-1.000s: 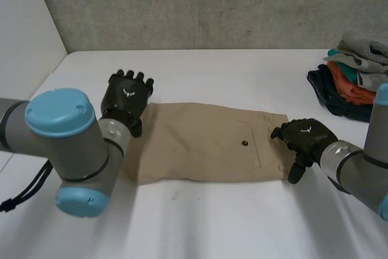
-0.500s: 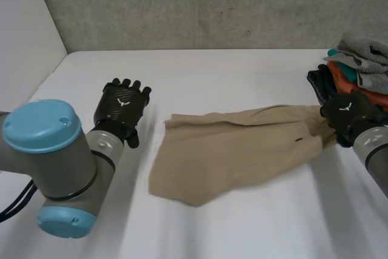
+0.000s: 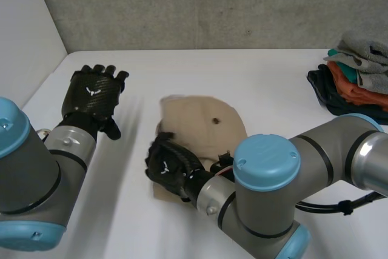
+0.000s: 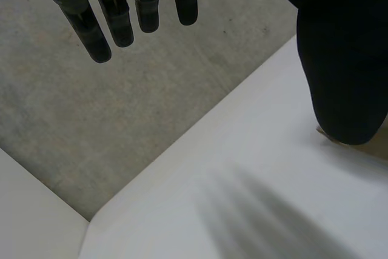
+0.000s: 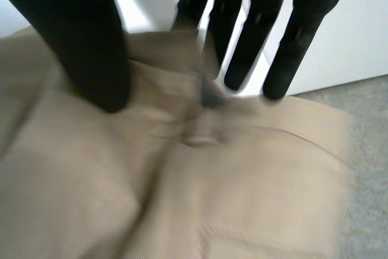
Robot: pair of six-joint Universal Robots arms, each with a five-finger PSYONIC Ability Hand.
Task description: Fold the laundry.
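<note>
Upper left of the head view: the left hand [image 3: 94,96] is up off the table [image 3: 254,71], palm down, arm reaching in from the lower left corner. Its fingers [image 4: 115,19] are straight and a little spread, holding nothing, and the thumb stands apart from them. A second ago it sat right at the left end of the cloth. Now it's pulled back well clear.

Centre of the frame: the tan shorts [image 3: 203,122] lie doubled over in a compact heap on the table. They're no longer than they are wide, running slightly from lower left to upper right, with a dark button [image 3: 215,119] facing up near the far end. A second ago they lay flat, long axis straight across the frame. Half a second ago their right end was hoisted beside the clothes pile.

Lower centre: the right hand [image 3: 171,169] has swung all the way over, its arm crossing in from the lower right, and it sits on the near left edge of the shorts. In its wrist view the thumb and the fairly straight fingers [image 5: 276,59] come down on the cloth with a ridge of fabric nipped between them.

Far right: the pile of folded clothes [image 3: 354,77] sits at the table's edge, just as before.
</note>
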